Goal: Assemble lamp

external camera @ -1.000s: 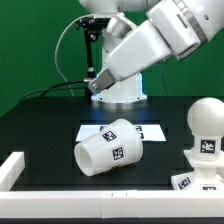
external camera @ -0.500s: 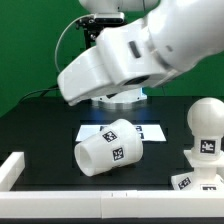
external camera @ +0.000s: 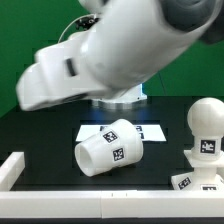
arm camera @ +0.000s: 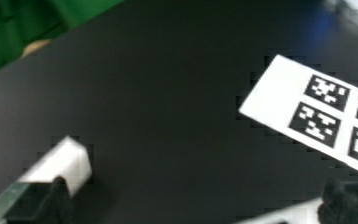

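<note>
step: approach, nothing grasped | gripper (arm camera: 185, 205): released, jaws spread wide, over bare black table (arm camera: 140, 90) beside flat white marker board (arm camera: 327, 110) | large hollow tapered white plastic shade (external camera: 108, 147): on its side mid-table, long axis slanting toward far edge, in front of marker board | white round-headed bulb (external camera: 206, 128): upright near right edge | which lies nearer the gripper: cannot tell

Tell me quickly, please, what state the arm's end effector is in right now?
End effector: open and holding nothing; in the wrist view its two fingertips stand far apart over the bare black table.
</note>
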`<state>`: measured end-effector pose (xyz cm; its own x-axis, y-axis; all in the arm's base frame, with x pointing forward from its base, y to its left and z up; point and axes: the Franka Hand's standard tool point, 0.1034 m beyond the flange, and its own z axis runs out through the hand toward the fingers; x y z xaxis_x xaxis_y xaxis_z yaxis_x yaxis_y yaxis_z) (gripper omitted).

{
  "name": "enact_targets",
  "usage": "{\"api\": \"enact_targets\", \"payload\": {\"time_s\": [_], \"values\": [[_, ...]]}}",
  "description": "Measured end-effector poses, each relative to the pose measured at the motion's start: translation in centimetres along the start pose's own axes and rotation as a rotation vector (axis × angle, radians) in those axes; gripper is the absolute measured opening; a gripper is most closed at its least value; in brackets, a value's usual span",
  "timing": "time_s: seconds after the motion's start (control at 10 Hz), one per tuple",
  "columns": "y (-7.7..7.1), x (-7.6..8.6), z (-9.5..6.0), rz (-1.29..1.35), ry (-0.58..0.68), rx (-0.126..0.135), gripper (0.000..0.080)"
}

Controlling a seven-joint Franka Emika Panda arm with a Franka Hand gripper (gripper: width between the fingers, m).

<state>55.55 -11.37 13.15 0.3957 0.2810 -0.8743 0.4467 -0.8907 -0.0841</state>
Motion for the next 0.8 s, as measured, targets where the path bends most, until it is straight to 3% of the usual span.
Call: {"api": "enact_targets", "payload": {"time_s": [0.1, 0.2, 0.3, 0.4, 0.6, 0.8], "values": [[1.0, 0.1, 0.7, 0.089, 0.004, 0.033, 0.0699], [0.2, -0.6, 2.0, 0.178, -0.026, 0.109, 0.0699], [-0.9, -1.8, 3.8, 0.194, -0.121, 0.265, 0.0699], [0.0, -0.5, 3.6, 0.227, -0.097, 0.361, 0.0699], [0.5, -1.2, 3.6, 0.253, -0.049, 0.439, 0.0699], [-0.3, -1.9, 4.2, 0.336, -0.044, 0.456, 0.0699]]}}
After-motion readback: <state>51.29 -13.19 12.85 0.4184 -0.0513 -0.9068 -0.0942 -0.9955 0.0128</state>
